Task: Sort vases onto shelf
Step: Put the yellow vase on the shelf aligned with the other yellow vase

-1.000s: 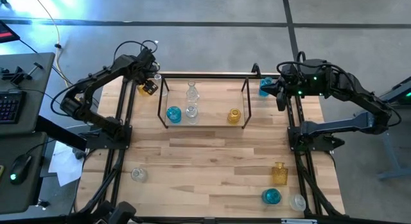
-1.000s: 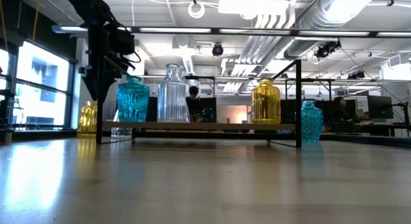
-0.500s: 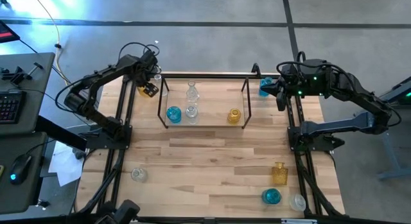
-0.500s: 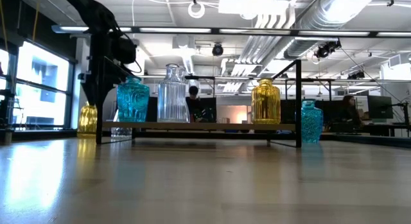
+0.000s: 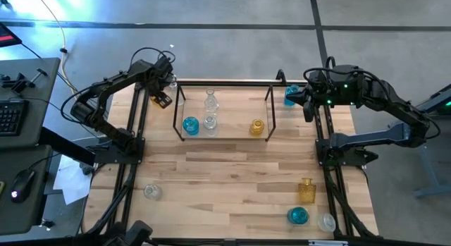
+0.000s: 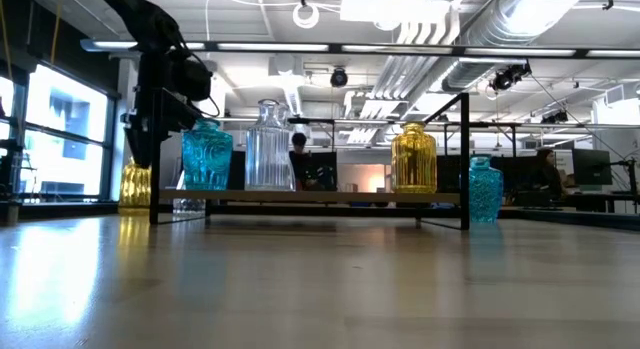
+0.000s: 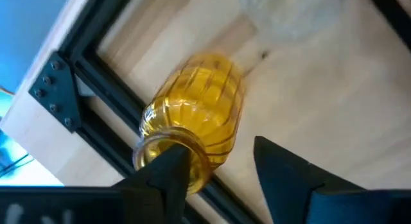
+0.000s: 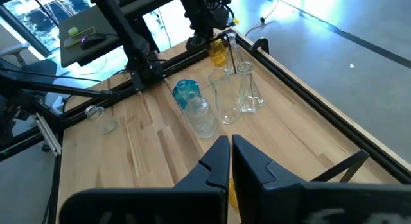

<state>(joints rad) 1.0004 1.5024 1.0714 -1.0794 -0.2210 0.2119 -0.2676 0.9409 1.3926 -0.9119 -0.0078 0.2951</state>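
Amber vase (image 7: 196, 121) stands at left jaws, unclamped.

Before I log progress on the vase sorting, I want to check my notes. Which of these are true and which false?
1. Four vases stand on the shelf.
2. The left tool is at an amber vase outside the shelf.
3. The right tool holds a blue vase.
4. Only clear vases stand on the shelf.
1. False: the shelf holds five.
2. True: the left tool has one finger at the mouth and the other outside of the amber vase, which stands off the shelf's left end.
3. False: the right tool is shut on nothing; the blue vase stands on the table by the shelf's right end.
4. False: a blue one and an amber one stand there with three clear ones.
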